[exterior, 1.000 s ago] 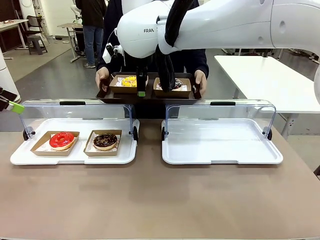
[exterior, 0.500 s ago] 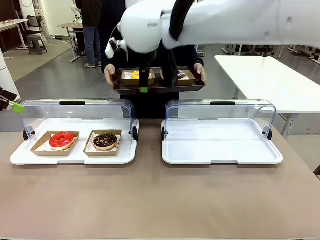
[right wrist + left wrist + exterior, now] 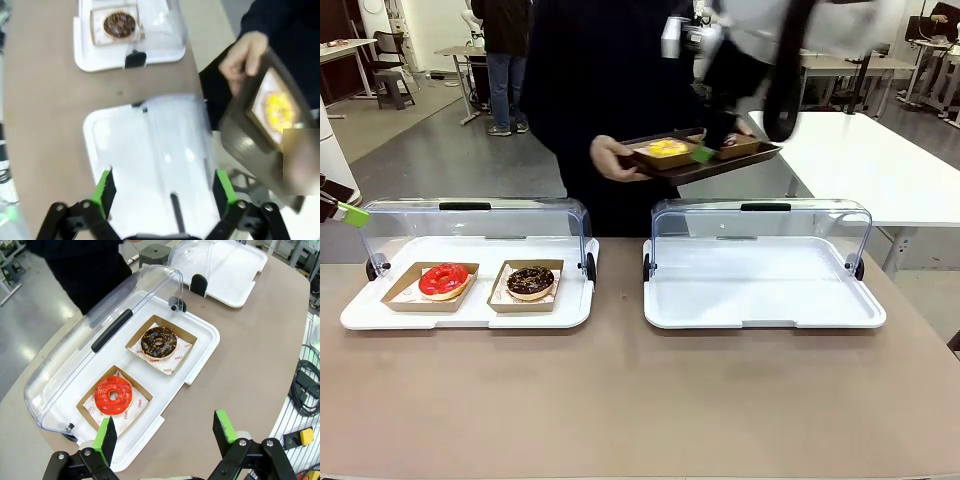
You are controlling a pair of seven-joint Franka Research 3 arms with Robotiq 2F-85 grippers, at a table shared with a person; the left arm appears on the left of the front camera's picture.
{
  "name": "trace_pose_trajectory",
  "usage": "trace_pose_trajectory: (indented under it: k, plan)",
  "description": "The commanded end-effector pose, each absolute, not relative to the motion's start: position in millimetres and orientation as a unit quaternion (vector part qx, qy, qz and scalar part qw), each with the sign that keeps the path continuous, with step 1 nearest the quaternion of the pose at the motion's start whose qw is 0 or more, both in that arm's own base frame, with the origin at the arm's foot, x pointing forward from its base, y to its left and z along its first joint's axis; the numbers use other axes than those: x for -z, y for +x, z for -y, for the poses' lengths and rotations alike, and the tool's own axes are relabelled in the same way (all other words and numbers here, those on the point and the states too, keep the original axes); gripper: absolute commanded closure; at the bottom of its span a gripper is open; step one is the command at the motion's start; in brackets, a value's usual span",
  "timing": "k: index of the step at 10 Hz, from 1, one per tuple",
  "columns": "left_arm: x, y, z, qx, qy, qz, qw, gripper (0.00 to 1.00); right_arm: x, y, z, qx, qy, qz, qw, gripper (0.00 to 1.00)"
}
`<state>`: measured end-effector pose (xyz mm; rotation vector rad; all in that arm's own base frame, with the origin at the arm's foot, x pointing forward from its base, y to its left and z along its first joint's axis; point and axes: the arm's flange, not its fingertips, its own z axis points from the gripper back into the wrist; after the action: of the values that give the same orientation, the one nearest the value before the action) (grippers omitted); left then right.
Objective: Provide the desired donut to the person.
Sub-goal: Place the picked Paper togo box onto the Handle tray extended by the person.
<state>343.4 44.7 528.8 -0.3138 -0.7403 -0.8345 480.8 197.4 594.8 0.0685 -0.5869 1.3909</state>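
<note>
Holding nothing, the released right tool (image 3: pixel 164 187) hangs near the person's dark brown tray (image 3: pixel 705 165) with the yellow glazed donut (image 3: pixel 667 148), which could spill if bumped.

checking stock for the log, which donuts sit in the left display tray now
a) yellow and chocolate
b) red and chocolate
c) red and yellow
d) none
b: the left display tray holds a red donut and a chocolate donut, each in a cardboard box; the yellow donut is on the dark tray the person holds.
</note>
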Motion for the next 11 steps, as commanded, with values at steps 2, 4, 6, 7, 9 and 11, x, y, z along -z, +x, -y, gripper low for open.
trace_pose_trajectory:
  k: [2, 4, 6, 7, 9, 11]
  plan:
    - [-528.3, 343.3, -45.3, 0.393, -0.154, 0.352, 0.835, 0.0, -543.4, 424.2, -123.9, -0.601, 0.061, 0.337, 0.722, 0.0]
    - [-528.3, 343.3, -45.3, 0.393, -0.154, 0.352, 0.835, 0.0, -532.2, 411.2, -73.7, -0.571, 0.112, 0.379, 0.719, 0.0]
    - [-528.3, 343.3, -45.3, 0.393, -0.154, 0.352, 0.835, 0.0, -532.0, 412.1, -39.1, -0.548, 0.149, 0.399, 0.72, 0.0]
    - [-528.3, 343.3, -45.3, 0.393, -0.154, 0.352, 0.835, 0.0, -535.1, 414.8, -21.8, -0.529, 0.162, 0.415, 0.723, 0.0]
    - [-528.3, 343.3, -45.3, 0.393, -0.154, 0.352, 0.835, 0.0, -539.6, 420.1, -4.4, -0.513, 0.173, 0.423, 0.726, 0.0]
    - [-528.3, 343.3, -45.3, 0.393, -0.154, 0.352, 0.835, 0.0, -537.5, 421.7, 8.7, -0.495, 0.19, 0.429, 0.731, 0.0]
